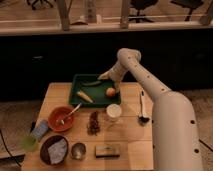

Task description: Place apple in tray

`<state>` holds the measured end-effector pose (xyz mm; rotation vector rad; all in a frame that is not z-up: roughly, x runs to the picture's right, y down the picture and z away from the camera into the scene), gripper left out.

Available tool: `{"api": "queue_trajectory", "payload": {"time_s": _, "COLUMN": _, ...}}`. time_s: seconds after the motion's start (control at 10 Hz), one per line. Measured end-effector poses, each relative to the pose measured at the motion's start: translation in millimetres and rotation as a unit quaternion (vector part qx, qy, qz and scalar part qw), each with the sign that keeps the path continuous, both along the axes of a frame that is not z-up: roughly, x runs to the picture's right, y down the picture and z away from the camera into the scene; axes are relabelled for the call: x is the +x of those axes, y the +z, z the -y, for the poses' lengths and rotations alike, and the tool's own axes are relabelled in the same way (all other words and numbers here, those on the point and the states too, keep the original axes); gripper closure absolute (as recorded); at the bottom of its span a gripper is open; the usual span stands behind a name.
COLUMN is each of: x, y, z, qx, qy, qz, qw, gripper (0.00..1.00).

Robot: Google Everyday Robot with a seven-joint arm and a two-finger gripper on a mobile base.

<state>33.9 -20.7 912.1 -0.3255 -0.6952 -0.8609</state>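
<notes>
the round orange-yellow apple (111, 92) lies in the dark green rectangular tray (76, 86), right end. your gripper (106, 76) hangs just far of it, and i cannot tell whether it is spread. placing looks done, so lift clear.

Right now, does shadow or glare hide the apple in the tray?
Camera view: no. Warm light on the wooden table leaves the apple bright against the dark green tray, with no glare on it. Camera view: the claw, over the tray's far right part just behind the apple, is lit too. Beyond the table the background is near black.
</notes>
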Motion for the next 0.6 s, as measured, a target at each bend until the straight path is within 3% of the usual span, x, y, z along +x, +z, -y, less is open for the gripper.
{"api": "queue_trajectory", "payload": {"time_s": 0.6, "x": -0.1, "y": 0.9, "z": -1.0, "qx": -0.001, "qy": 0.0, "qz": 0.0, "qw": 1.0, "gripper": 0.2}}
